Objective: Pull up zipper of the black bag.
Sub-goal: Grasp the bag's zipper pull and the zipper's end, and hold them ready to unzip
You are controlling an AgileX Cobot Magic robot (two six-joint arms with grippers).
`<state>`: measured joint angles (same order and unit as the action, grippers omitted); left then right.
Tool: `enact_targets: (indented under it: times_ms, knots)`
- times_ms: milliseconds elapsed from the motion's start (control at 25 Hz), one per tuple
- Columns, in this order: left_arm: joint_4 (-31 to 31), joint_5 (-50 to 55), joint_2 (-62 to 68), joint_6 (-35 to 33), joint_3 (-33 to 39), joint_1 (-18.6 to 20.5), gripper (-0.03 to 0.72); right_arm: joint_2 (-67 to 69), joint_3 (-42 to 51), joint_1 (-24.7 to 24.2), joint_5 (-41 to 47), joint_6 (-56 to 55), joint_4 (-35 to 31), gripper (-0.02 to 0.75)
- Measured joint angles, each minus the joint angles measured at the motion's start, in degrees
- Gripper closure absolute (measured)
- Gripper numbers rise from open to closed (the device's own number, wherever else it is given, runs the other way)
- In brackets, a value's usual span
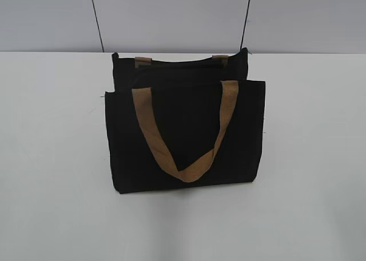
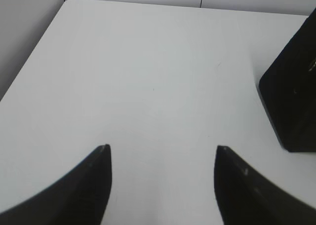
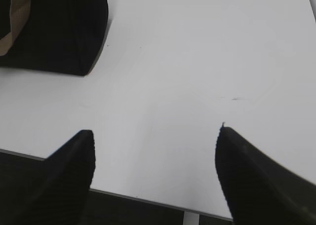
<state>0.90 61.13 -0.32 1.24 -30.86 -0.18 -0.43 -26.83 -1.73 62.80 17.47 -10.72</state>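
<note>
The black bag [image 1: 186, 132] stands upright in the middle of the white table, its tan strap handle [image 1: 183, 129] hanging down the front face. The zipper runs along the top edge [image 1: 180, 66]; I cannot make out its metal pull tab. Neither gripper shows in the exterior view. My left gripper [image 2: 162, 148] is open and empty over bare table, with a corner of the bag [image 2: 294, 96] at its right. My right gripper [image 3: 155, 131] is open and empty near the table's front edge, with the bag's lower corner [image 3: 64, 32] at its upper left.
The white table [image 1: 51, 158] stretches to both sides of the bag. A grey panelled wall [image 1: 171, 15] stands behind it. The table's front edge [image 3: 148, 198] shows in the right wrist view, with dark space below.
</note>
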Motion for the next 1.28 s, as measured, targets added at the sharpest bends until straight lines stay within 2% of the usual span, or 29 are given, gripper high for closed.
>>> enact_targets:
  times_ms: [120,280,400,560,760,920,1120,1280]
  knots:
    - [0.0,-3.4,0.0,0.0,-0.9,0.0,0.198,0.0,0.0,0.0,0.0,0.0,0.0,0.162]
    - [-0.5,-23.2,0.0,0.0,0.2,0.0,0.198,0.0,0.0,0.0,0.0,0.0,0.0,0.162]
    - [-0.5,-41.3,2.0,0.0,5.7,0.0,0.198,0.0,0.0,0.0,0.0,0.0,0.0,0.162]
    - [2.3,-63.1,9.7,0.0,15.7,0.0,0.198,0.0,0.0,0.0,0.0,0.0,0.0,0.162]
    - [2.3,-78.3,26.2,0.0,22.2,0.0,0.211,0.0,0.0,0.0,0.0,0.0,0.0,0.162]
    - [-6.1,-92.3,43.4,3.6,22.2,-1.2,0.272,0.0,0.0,0.0,0.0,0.0,0.0,0.162]
    - [-20.1,-112.7,66.7,9.0,21.6,-1.5,0.291,0.0,0.0,0.0,0.0,0.0,0.0,0.162]
    - [-34.9,-118.9,79.4,12.1,17.6,-1.7,0.298,0.0,0.0,0.0,0.0,0.0,0.0,0.162]
